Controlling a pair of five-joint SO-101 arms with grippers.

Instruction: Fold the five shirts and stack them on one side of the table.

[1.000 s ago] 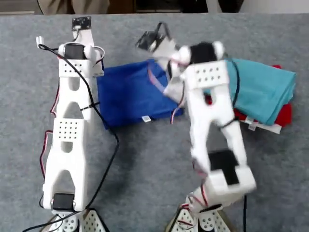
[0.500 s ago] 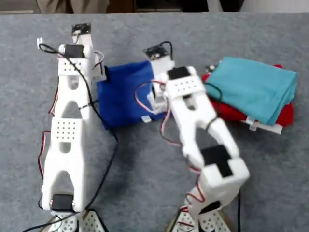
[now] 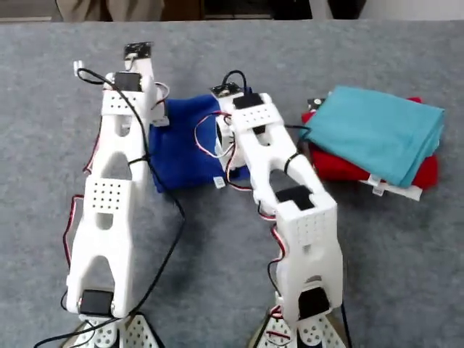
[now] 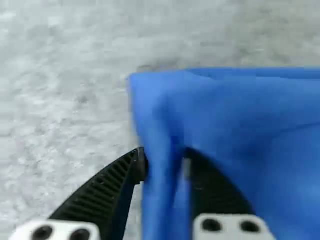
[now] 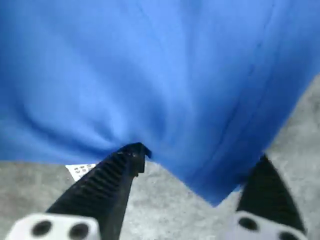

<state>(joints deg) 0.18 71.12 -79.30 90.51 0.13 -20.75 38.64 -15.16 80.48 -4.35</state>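
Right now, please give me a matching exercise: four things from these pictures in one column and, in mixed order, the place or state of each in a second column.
Column one
1. teal shirt
2. red shirt
3. blue shirt
4. right gripper

Column two
A. open, at a corner of blue cloth
B. has a shirt under it, none on it
C. has no shirt on it or under it
D. has a folded shirt on it

Right pairs: 1-B, 2-D, 3-C, 4-A.
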